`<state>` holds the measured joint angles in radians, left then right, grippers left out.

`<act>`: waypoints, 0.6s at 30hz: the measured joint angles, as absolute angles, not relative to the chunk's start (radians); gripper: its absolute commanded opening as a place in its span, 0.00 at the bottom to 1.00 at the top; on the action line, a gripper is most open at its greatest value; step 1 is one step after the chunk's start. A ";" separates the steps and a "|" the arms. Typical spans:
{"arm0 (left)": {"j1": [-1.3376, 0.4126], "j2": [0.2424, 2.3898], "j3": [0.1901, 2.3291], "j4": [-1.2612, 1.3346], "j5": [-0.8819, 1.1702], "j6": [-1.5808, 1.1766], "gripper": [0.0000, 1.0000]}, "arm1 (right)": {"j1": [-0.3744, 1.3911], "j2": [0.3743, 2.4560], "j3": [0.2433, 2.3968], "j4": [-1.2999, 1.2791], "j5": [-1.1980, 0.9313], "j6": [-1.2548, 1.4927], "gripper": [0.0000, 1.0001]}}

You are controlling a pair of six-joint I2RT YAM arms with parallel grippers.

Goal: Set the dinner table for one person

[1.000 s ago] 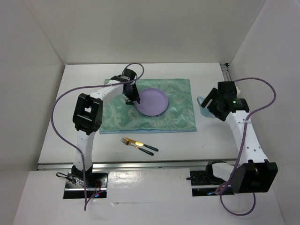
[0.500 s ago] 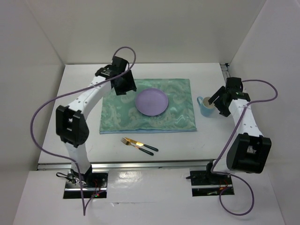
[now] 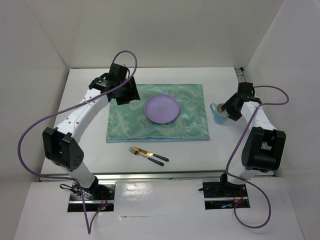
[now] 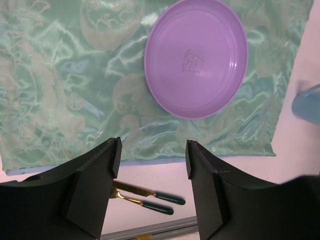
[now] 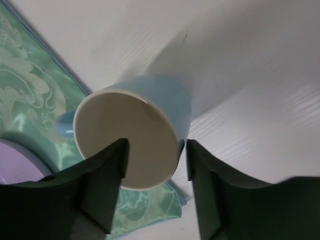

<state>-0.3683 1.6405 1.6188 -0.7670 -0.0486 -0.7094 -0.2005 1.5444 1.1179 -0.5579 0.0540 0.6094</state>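
The white dinner table (image 3: 75,130) carries a mint-green cloth (image 3: 185,127) with a purple plate (image 3: 162,108) on it. A gold fork and knife with green handles (image 3: 148,154) lie in front of the cloth. A light blue mug (image 3: 218,115) stands just right of the cloth. My left gripper (image 3: 129,95) hovers open and empty above the cloth's back left part; its view shows the plate (image 4: 196,57) and the cutlery (image 4: 155,198). My right gripper (image 5: 156,150) is open around the mug's (image 5: 170,95) rim, one finger over the opening, the other outside the wall.
White walls enclose the table at the back and both sides. A metal rail (image 3: 150,175) runs along the near edge, with both arm bases in front of it. Purple cables loop off both arms.
My left gripper has drawn back and left from the plate's left rim and risen. My right gripper has come down onto the mug. Plate, mug and cutlery have not moved.
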 measured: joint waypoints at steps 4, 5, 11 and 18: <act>-0.368 1.641 1.604 -0.781 -0.049 -0.707 0.70 | -0.201 1.546 1.102 -0.541 0.064 0.612 0.35; -0.368 1.641 1.604 -0.782 -0.049 -0.707 0.70 | -0.201 1.547 1.098 -0.535 0.066 0.612 0.27; -0.368 1.640 1.604 -0.793 -0.051 -0.706 0.69 | -0.202 1.548 1.087 -0.524 0.061 0.616 0.00; -0.367 1.638 1.612 -0.828 -0.058 -0.705 0.68 | -0.126 1.555 1.193 -0.554 0.089 0.559 0.00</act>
